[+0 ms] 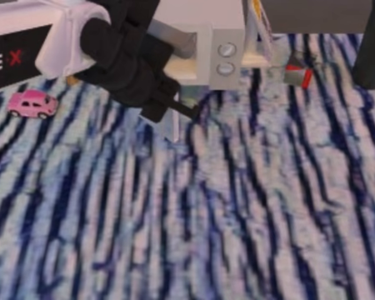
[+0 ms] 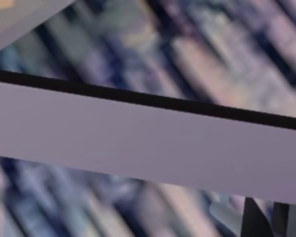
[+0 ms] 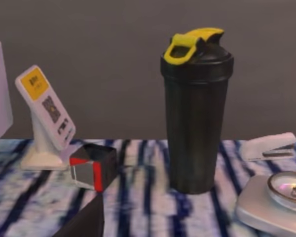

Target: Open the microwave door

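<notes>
Left claw (image 1: 186,112) at edge of swung-out microwave door (image 1: 177,122), finger spread hidden; right arm parked.

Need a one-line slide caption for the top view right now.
Left gripper at the partly open microwave door; pink toy car on the striped tablecloth.

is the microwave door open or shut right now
Open, swung well out. In the top view the microwave door shows edge-on, jutting forward from the microwave beside the knob panel, with the left gripper at it.
</notes>
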